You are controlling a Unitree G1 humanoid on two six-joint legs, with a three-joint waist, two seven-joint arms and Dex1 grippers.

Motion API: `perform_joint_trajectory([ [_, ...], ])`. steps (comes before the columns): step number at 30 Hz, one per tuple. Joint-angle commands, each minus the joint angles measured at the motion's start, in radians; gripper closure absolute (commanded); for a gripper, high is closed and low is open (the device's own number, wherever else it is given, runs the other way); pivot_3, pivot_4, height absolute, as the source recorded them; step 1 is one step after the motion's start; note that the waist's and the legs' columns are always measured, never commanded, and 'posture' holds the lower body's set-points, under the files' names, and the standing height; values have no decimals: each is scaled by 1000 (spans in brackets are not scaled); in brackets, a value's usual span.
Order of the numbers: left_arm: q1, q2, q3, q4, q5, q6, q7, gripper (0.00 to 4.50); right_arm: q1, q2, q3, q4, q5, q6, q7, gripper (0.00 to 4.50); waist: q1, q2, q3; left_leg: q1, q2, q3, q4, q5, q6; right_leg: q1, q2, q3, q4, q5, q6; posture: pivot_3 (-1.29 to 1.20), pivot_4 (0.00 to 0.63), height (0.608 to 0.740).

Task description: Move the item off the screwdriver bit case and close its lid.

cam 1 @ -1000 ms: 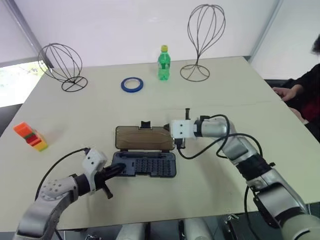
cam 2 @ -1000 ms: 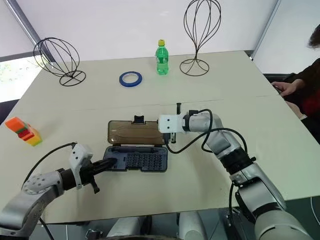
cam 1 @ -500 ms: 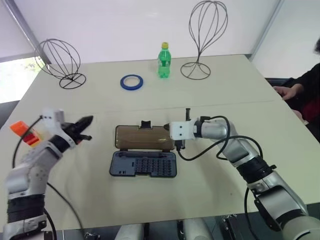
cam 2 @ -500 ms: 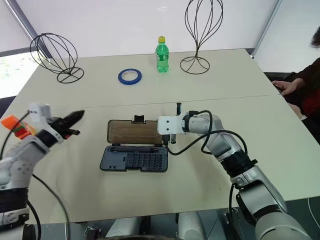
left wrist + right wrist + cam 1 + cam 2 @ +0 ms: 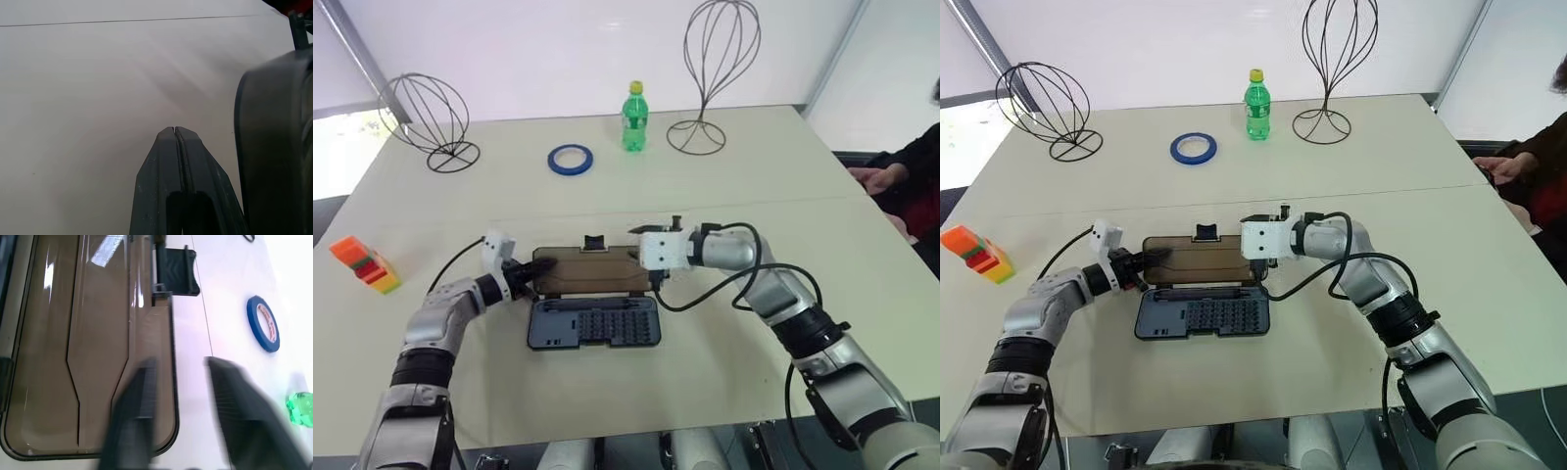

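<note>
Landmark: screwdriver bit case (image 5: 1203, 314), lying open in the middle of the table (image 5: 1489, 294); every place below is given from it.
Case tray: dark grey-blue, rows of bits inside, on the side nearer the robot.
Lid: lid (image 5: 1203, 260), translucent brown, folded out flat on the far side of the tray, with its small black latch tab (image 5: 1205, 232) on its far edge.
Item: item (image 5: 975, 253), an orange, red, green and yellow block stack, well to the left of the case near the table's left edge, off the case.
Left pincer: left pincer (image 5: 1157, 257) at the lid's left end, fingers pressed together with nothing between them; whether it touches the lid I cannot tell.
Right pincer: right pincer (image 5: 180, 382) at the lid's right end, fingers spread; in the right wrist view one finger lies over the lid's corner and the other over bare table just beside it.
Writing: no brand or label can be read on the case, on the green bottle (image 5: 1255, 106) or on the blue tape ring (image 5: 1195, 149), both well beyond the case.
Other things: two wire head-shaped stands (image 5: 1048, 104), far left and far right beyond the case.
Cut off: a person's hand (image 5: 1500, 168) and dark sleeve at the table's right edge, only partly in frame.
Hard to make out: the dark rounded mass beside the fingers in the left wrist view; the bits are too small to tell apart.
</note>
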State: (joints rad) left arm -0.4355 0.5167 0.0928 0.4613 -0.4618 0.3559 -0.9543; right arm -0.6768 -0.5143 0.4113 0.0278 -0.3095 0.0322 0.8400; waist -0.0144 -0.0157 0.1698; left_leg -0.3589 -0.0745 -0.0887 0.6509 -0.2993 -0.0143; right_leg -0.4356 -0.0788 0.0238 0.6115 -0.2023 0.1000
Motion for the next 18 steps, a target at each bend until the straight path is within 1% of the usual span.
perform_joint_trajectory([
  [1, -22, 9, 20, -29, -12, 5, -32, 4500, -18, -25, -108, -178, 121, 196, 96, 599, 2, 0, 0, 0, 0, 0, 0, 0, 0, 0, 0, 0, 0, 0, 0, 0, 150, 740],
  [2, -22, 12, 24, -42, -20, 17, -41, 4500, -22, -23, -159, -244, 223, 336, 141, 599, 2, 0, 1, -1, 0, 0, 0, 0, 0, 0, 0, 0, 0, 0, 0, 0, 150, 740],
  [3, -21, 14, 27, -51, -25, 26, -47, 4500, -26, -22, -194, -292, 293, 439, 170, 599, 2, 0, 1, -2, 0, 0, 0, 0, 0, -2, 0, 0, 0, 0, 0, 0, 150, 740],
  [5, -13, 37, 33, -111, -60, 85, -84, 4500, -98, 7, -405, -377, 605, 768, 204, 599, 2, 0, 1, -7, 0, -2, 1, 0, 0, -5, -1, -1, 0, 0, 0, 0, 150, 740],
  [6, -7, 51, 35, -147, -78, 118, -104, 4500, -137, 17, -503, -389, 730, 887, 200, 599, 1, 0, 1, -13, 0, -3, 4, 0, 0, -10, -2, -1, 1, 1, -1, 0, 150, 740],
  [7, 1, 71, 32, -196, -102, 162, -131, 4500, -171, 23, -587, -388, 823, 969, 186, 599, 1, 0, 2, -16, 0, -4, 5, 0, 0, -13, -2, -2, 2, 2, -1, 0, 150, 740],
  [8, 7, 83, 30, -229, -117, 192, -146, 4500, -191, 23, -632, -384, 873, 1013, 167, 599, 2, 0, 2, -17, 0, -4, 6, 0, 0, -13, -3, -2, 2, 2, -2, 0, 150, 740],
  [10, 32, 132, 6, -334, -151, 265, -200, 4500, -219, 25, -684, -357, 910, 1064, 103, 599, 1, 0, 1, -15, 0, -5, 4, 0, 0, -12, -3, -2, 1, 2, -2, 0, 150, 740],
  [13, 147, 288, -41, -602, -272, 445, -337, 4500, -190, 9, -662, -345, 912, 1059, 54, 599, -10, 0, 1, -14, 1, -3, 0, 0, 0, -12, -3, -1, -1, 2, -2, 0, 150, 740],
  [14, 211, 345, -62, -681, -277, 460, -375, 4500, -171, 3, -637, -354, 907, 1047, 45, 599, -11, 2, 2, -14, 1, -2, -1, 0, 0, -13, -3, 0, -1, 1, -2, 0, 150, 740],
  [16, 323, 429, -87, -768, -250, 427, -429, 4500, -141, -2, -591, -371, 901, 1026, 30, 599, -16, 5, 4, -15, 1, 1, -2, -1, 1, -15, -3, 2, -1, 1, -2, 0, 150, 740],
  [17, 352, 452, -81, -782, -242, 409, -440, 4500, -127, -11, -558, -381, 890, 1012, 24, 599, -18, 8, 5, -15, 1, 1, -3, -1, 1, -16, -4, 2, -1, 1, -2, 0, 150, 740],
  [18, 338, 450, -56, -766, -254, 415, -422, 4500, -109, -19, -522, -395, 877, 998, 20, 599, -16, 9, 7, -15, 1, 1, -3, 0, 1, -16, -4, 2, -1, 1, -2, 0, 150, 740],
])
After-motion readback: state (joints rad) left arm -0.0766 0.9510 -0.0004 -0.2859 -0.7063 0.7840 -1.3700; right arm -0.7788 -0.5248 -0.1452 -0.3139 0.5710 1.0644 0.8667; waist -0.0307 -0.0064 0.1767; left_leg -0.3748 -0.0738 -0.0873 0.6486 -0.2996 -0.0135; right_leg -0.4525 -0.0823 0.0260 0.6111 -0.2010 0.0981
